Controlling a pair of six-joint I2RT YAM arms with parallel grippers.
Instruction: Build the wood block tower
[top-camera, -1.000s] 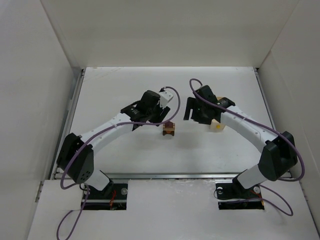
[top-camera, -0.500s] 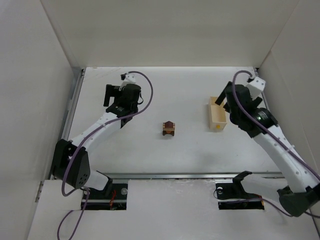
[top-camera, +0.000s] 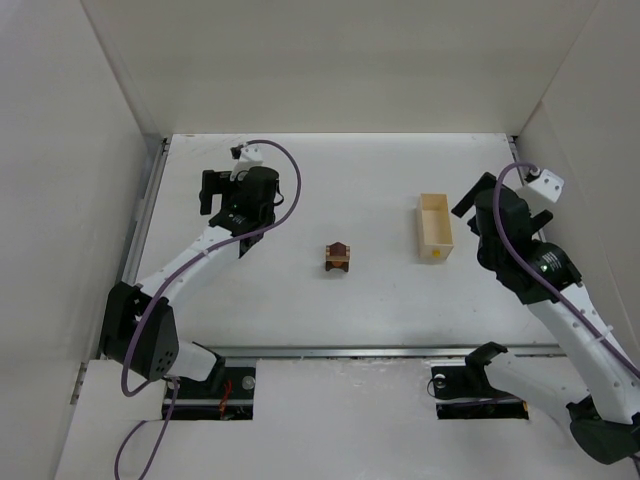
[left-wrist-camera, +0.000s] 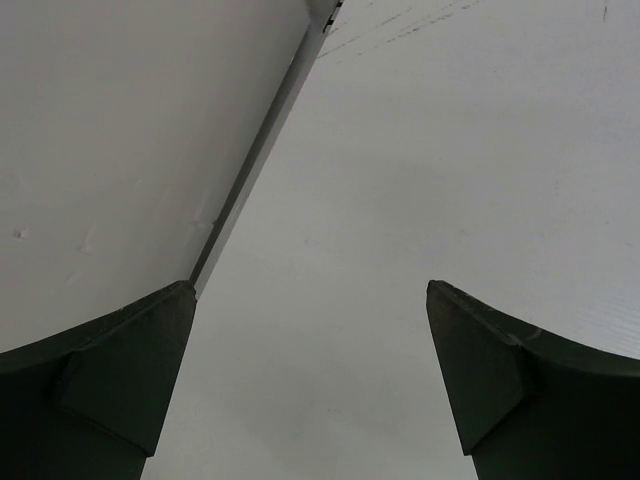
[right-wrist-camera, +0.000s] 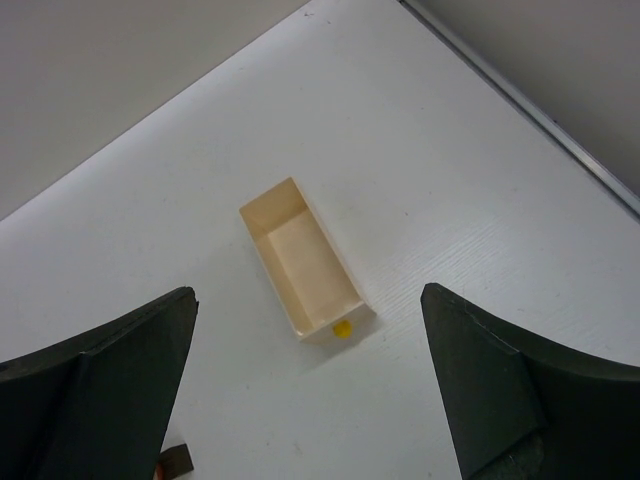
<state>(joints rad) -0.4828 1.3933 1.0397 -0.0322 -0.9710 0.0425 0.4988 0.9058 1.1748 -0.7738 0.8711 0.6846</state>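
The wood block tower (top-camera: 339, 258) is standing mid-table, seemingly finished, while the left gripper (left-wrist-camera: 310, 300) and right gripper (right-wrist-camera: 308, 295) are hovering well apart from it, both spread wide and carrying nothing; the cream box (top-camera: 435, 228) is lying empty, suggesting no blocks remain

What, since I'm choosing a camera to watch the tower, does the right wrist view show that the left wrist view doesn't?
Only the right wrist: the open-topped cream box with a yellow dot, plus a brown sliver at the bottom edge, probably the wood block tower. Only the left wrist: nothing of its own, no objects. Both: white table, a wall with a rail at its foot, and an open, empty gripper: left gripper, right gripper.
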